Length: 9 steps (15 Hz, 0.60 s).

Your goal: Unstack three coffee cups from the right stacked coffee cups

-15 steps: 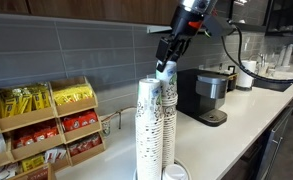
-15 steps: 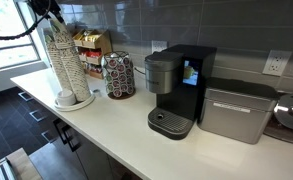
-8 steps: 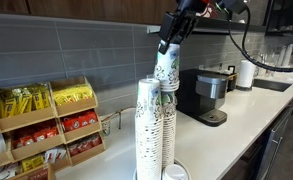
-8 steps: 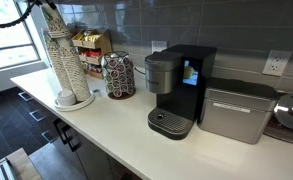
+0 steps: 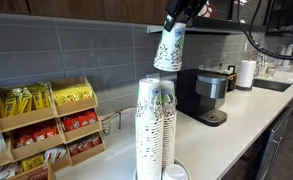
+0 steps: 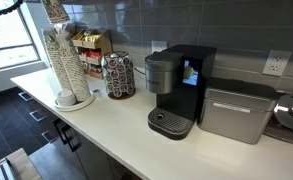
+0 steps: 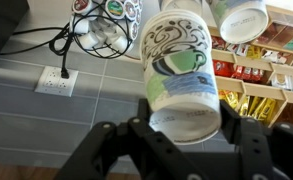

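My gripper [image 5: 174, 27] is shut on a white coffee cup [image 5: 168, 50] with greenish speckled print and holds it in the air, clear above the right stacked coffee cups [image 5: 165, 128]. The twin column [image 5: 146, 125] stands right beside that stack. Both columns also show in an exterior view [image 6: 64, 62], with the lifted cup [image 6: 54, 10] at the top edge. In the wrist view the cup [image 7: 181, 70] sits between my two fingers [image 7: 183, 125], base toward the camera. I cannot tell whether more cups are nested inside it.
A black coffee machine [image 5: 202, 95] [image 6: 176, 90] stands on the white counter [image 6: 106, 125]. A pod carousel [image 6: 118, 75] and a wooden snack rack [image 5: 46, 125] are near the stacks. A metal box [image 6: 236, 110] sits past the machine. A round white lid [image 5: 176, 172] lies at the stacks' base.
My gripper has risen with the cup, lifting it from the top of the right stack to well above it. The stacks and the rest have not moved.
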Each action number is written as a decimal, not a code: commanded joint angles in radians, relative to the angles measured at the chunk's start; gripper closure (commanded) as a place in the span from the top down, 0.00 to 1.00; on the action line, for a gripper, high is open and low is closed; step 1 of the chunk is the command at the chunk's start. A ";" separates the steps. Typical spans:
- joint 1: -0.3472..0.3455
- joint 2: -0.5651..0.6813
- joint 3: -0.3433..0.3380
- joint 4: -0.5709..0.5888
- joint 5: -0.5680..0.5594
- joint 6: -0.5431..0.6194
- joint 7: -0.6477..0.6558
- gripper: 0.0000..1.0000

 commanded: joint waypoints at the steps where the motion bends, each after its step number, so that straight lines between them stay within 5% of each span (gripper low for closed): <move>1: -0.017 -0.021 -0.015 0.007 0.006 -0.011 -0.004 0.42; 9: -0.109 -0.056 -0.051 -0.183 -0.105 0.015 0.005 0.42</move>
